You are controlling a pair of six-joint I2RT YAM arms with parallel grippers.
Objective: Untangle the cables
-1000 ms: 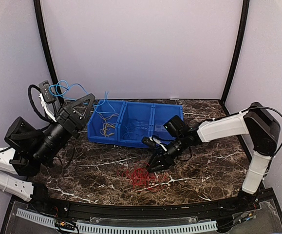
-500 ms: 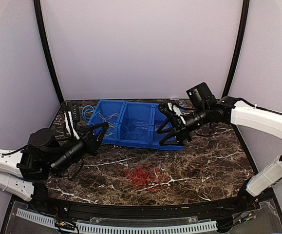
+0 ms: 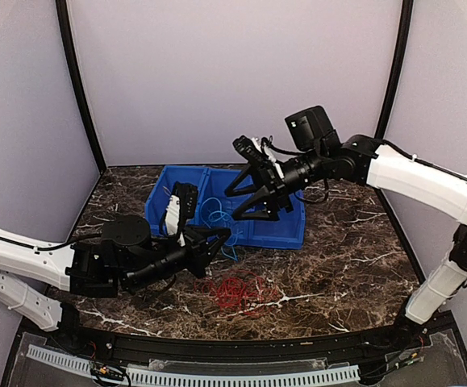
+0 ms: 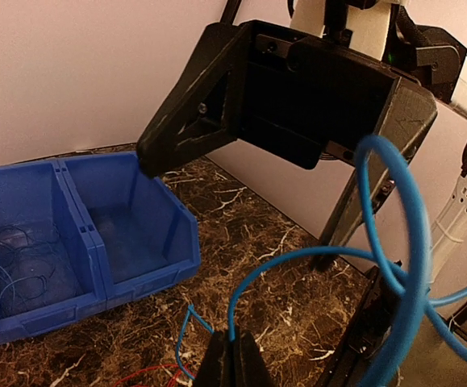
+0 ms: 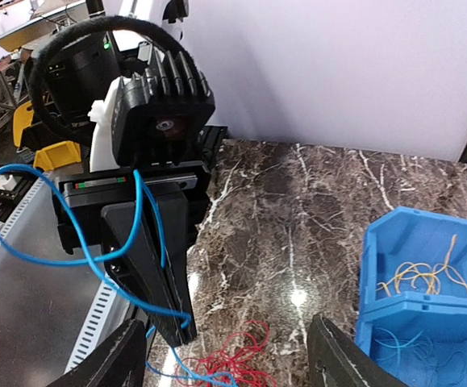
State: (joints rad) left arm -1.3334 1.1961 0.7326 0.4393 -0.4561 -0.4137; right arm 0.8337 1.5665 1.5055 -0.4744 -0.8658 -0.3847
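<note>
My left gripper (image 3: pixel 223 235) is shut on a blue cable (image 3: pixel 216 214) in front of the blue bin (image 3: pixel 285 230). In the left wrist view its fingers (image 4: pixel 233 359) pinch the cable, which loops up to the right (image 4: pixel 402 242). My right gripper (image 3: pixel 232 205) is open and empty above the bin, facing the left gripper. In the right wrist view the right gripper (image 5: pixel 227 329) is open, with the blue cable (image 5: pixel 96 262) draped over the left gripper (image 5: pixel 148 274). A pile of red cables (image 3: pixel 235 291) lies on the table. Yellow-orange cables (image 5: pixel 423 278) lie in a bin compartment.
The blue bin (image 4: pixel 96 242) has three compartments; thin blue wires (image 5: pixel 394 343) lie in one. The marble table (image 3: pixel 354 266) is walled at the back and sides. A metal rail (image 3: pixel 217 375) runs along the near edge.
My left gripper has swung from the back left down to the centre, in front of the bin, carrying the blue cable. My right gripper has risen from the red pile to above the bin.
</note>
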